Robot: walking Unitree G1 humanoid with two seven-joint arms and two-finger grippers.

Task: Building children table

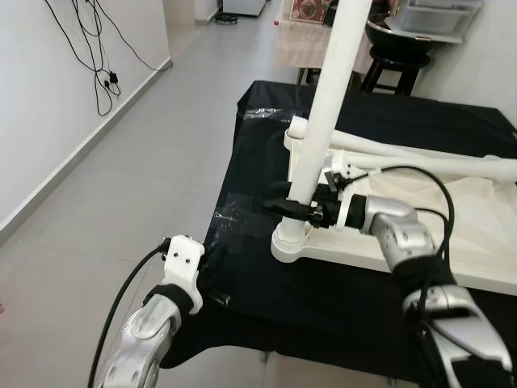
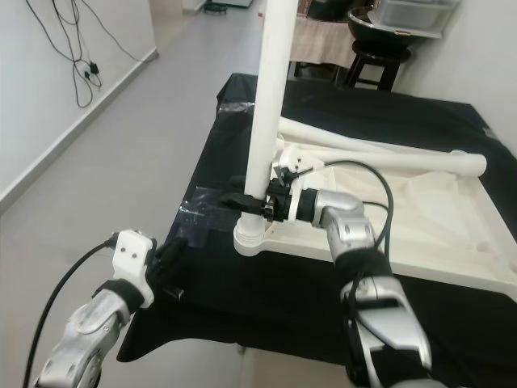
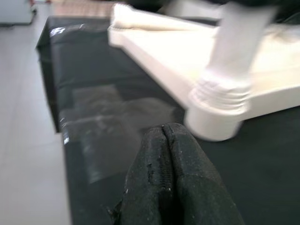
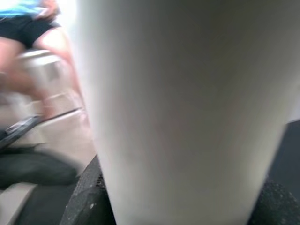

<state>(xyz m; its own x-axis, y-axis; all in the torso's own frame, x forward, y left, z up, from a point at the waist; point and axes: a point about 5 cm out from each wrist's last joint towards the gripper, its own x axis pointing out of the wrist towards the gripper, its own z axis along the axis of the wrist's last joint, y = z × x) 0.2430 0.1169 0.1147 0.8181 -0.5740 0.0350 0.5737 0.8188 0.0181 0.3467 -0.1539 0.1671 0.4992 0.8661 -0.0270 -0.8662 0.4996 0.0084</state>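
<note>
right gripper (image 1: 292, 207) clamped on leg (image 1: 323, 121) | leg upright in corner socket (image 1: 289, 243) of tabletop (image 1: 420, 218) | left gripper (image 3: 164, 154) fingers closed, empty, near edge | risk: leg tilts, threads cross, grip slips

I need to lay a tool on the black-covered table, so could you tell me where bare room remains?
Free: the black cloth between the tabletop and the table's left edge, and the far strip behind the lying leg. Crowded: the near socket, where the right gripper clamps the upright leg; the left gripper sits at the near corner.
</note>
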